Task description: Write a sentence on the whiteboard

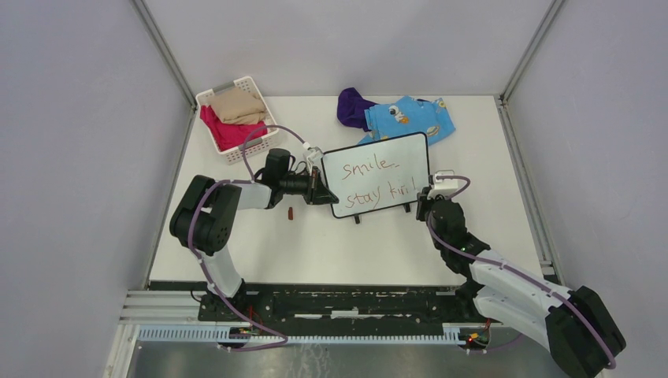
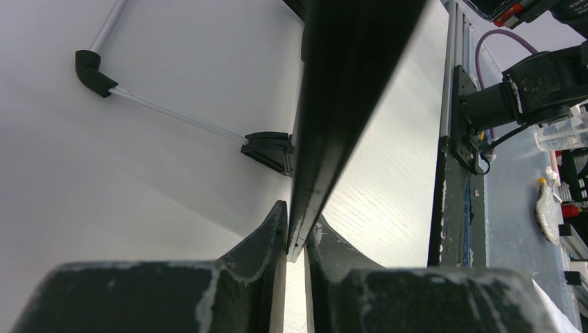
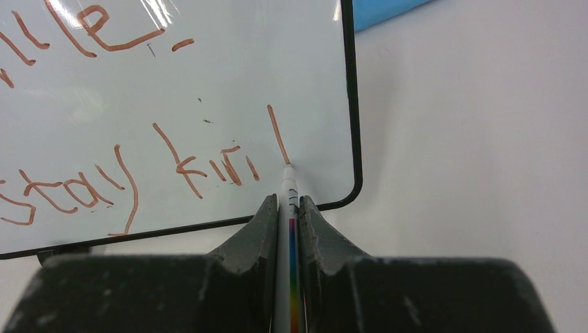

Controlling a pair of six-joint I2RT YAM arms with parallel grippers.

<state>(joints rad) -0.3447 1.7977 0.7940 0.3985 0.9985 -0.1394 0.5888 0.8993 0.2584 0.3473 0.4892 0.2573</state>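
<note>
Black-framed whiteboard [image 1: 378, 175] upright mid-table, edge pinched in my left fingers [image 2: 263, 239]; reddish sentence [image 3: 187, 166]: "smile" over "stay kin" + 1 stroke.

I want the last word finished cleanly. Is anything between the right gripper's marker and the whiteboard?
Nothing visible. The marker held in the right gripper has its tip touching the whiteboard at the foot of the last stroke, near the right frame.

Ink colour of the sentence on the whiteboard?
Reddish-brown sentence; clearest in the right wrist view.
</note>
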